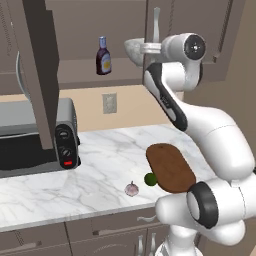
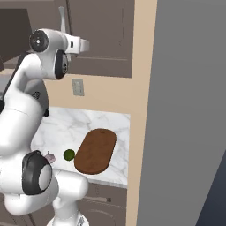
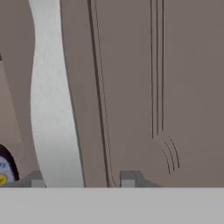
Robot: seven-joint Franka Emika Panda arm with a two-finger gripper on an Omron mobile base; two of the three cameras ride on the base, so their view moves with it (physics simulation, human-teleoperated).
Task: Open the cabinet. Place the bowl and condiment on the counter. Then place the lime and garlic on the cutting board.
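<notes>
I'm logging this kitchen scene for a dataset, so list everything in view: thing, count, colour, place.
cabinet: 1, dark grey-brown, on the wall; left door swung open, right door shut
handle: 1, silver bar, on the right door, between the finger tips
condiment: 1, dark bottle with blue cap, on the cabinet shelf
bowl: 1, speckled grey-white, on the shelf, partly behind the right door
counter: 1, white marble with grey veins
cutting board: 1, reddish-brown oval, right part of the counter
lime: 1, dark green, touching the board's left edge
garlic: 1, pinkish-white, left of the lime
toaster oven: 1, grey and black, left on the counter
wall outlet: 1, pale grey
drawers: grey-brown, under the counter
gripper: 1, white, at the right door's handle
</notes>
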